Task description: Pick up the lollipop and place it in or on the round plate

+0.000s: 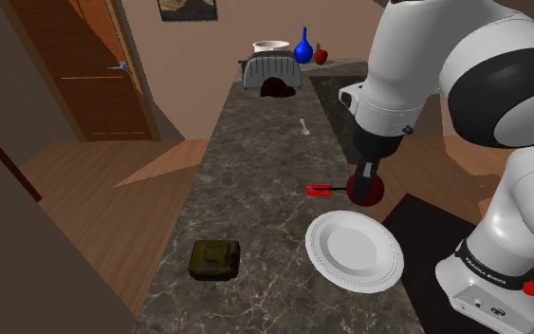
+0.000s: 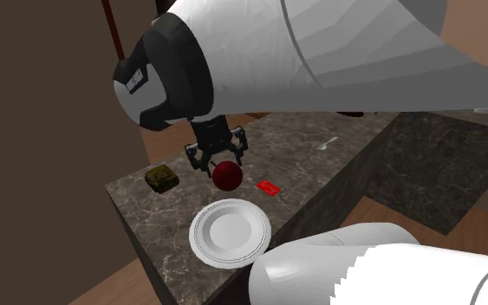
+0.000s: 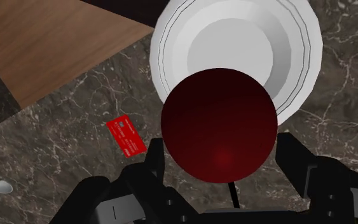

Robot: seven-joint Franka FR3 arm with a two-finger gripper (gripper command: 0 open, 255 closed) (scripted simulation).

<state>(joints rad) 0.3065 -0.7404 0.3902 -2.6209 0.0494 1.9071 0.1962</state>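
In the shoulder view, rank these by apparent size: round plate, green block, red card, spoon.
1. round plate
2. green block
3. red card
4. spoon

The spoon lies farther from the camera, so the last two are unsure.

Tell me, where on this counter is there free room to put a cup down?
The widest bare stretch of the counter lies between the spoon and the olive box. A smaller one sits between box and plate. It is crowded where the gripper holds the lollipop by the red card.
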